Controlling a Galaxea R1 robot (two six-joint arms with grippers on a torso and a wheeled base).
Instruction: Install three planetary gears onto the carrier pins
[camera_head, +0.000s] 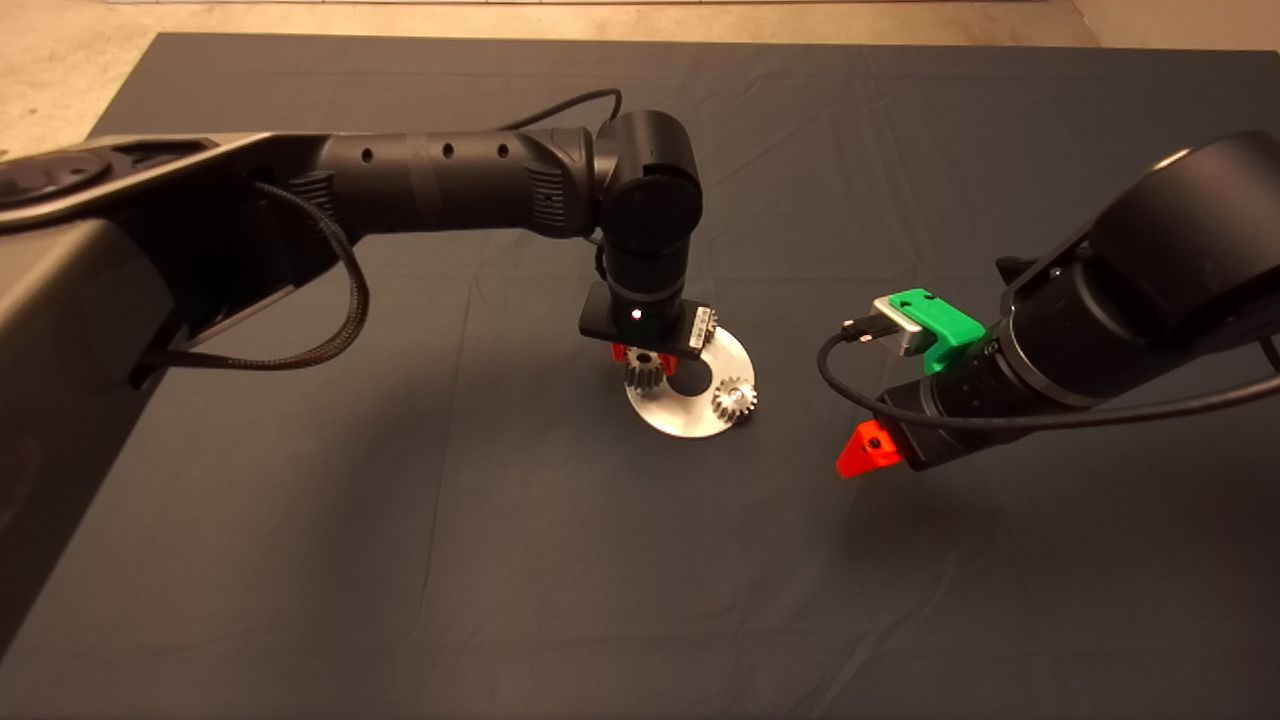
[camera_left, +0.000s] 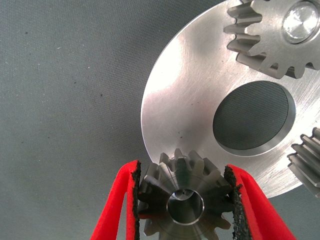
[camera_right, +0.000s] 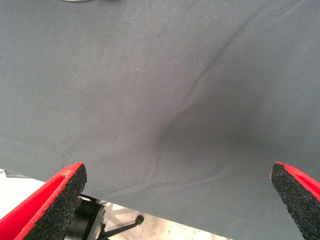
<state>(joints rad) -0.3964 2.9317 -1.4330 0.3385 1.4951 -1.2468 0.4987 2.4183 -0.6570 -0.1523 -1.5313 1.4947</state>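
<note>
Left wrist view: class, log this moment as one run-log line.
left pincer: shut on third gear at disc rim | gears on pins: two | right pincer: open, idle over mat

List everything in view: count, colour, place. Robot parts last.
Planetary gears: three, silver-grey. One is held between the left gripper's fingers at the disc's rim; one sits on a pin on the disc's right side; one shows only in part at the disc's edge in the left wrist view.
Carrier disc: one, silver, flat and round with a central hole, mid-mat.
Carrier pins: one tip shows inside a seated gear's bore; the others are hidden.
Mat: one, dark grey, covering the table.
Left gripper: red fingers, shut on a gear, above the disc's left side.
Right gripper: red fingers, open, empty, hovering over bare mat right of the disc.
</note>
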